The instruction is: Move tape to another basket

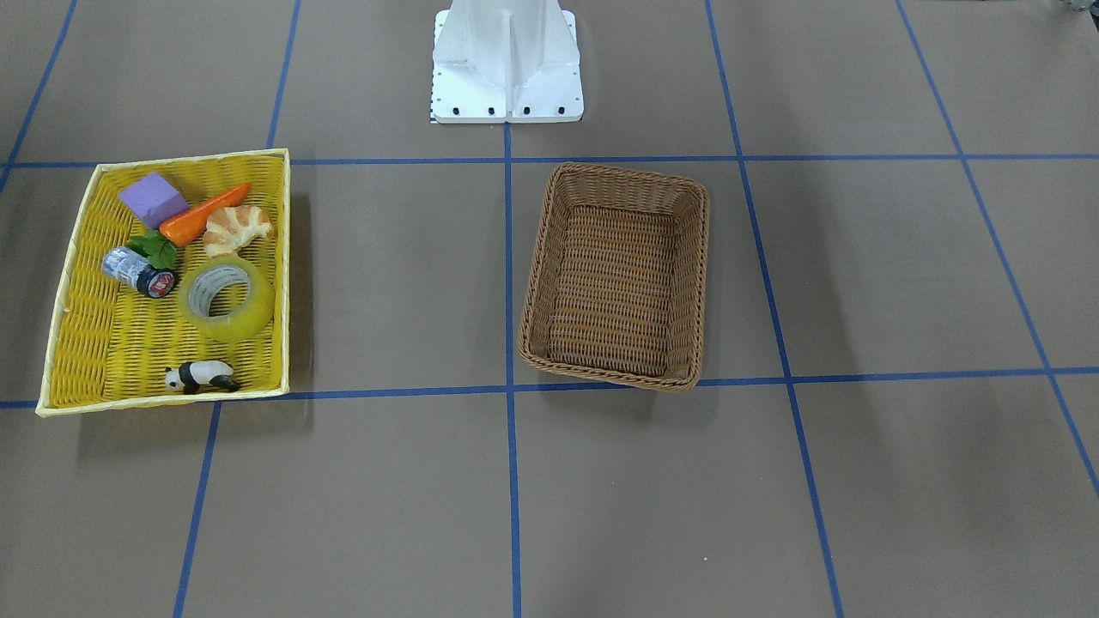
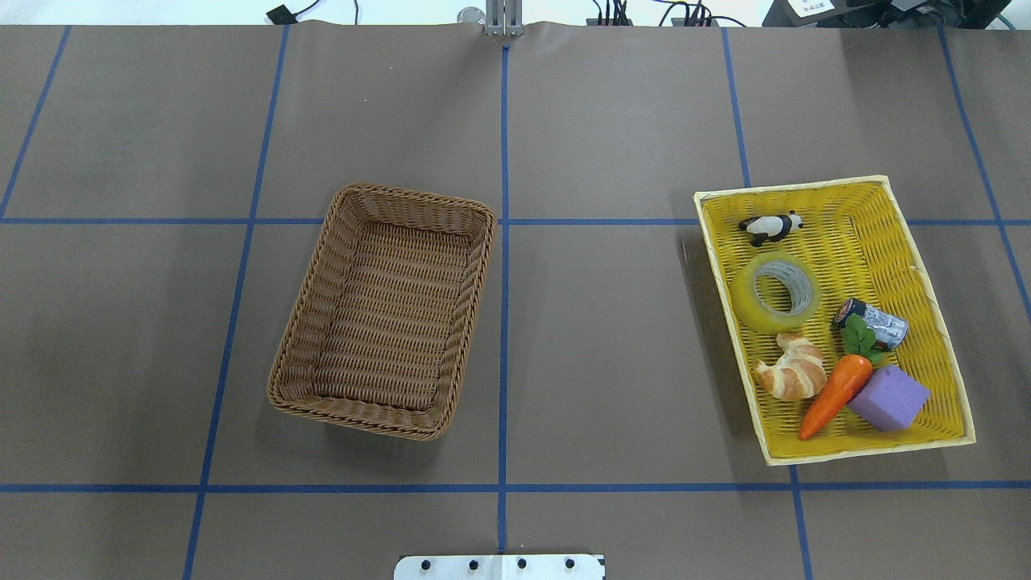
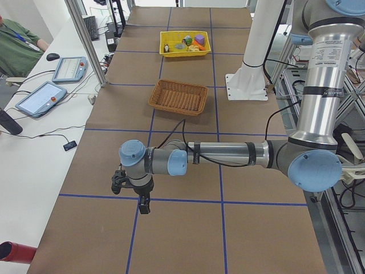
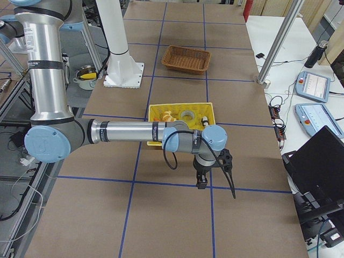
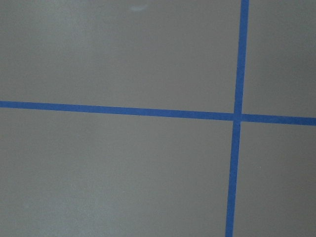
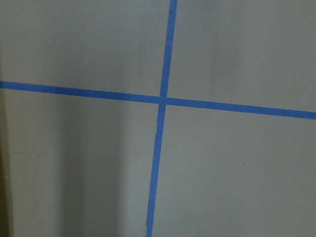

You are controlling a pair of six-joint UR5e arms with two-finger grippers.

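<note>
The tape is a translucent yellow roll with a pale core. It lies flat in the yellow tray, also in the front-facing view. The brown wicker basket stands empty left of centre in the top view, right of centre in the front-facing view. My left gripper shows only in the exterior left view, far from both, over a blue line crossing; I cannot tell its state. My right gripper shows only in the exterior right view, just beyond the tray; I cannot tell its state.
The tray also holds a panda figure, a croissant, a carrot, a purple block and a small silver cylinder with a black-red cap. The robot's white base stands behind the basket. Both wrist views show only brown table and blue lines.
</note>
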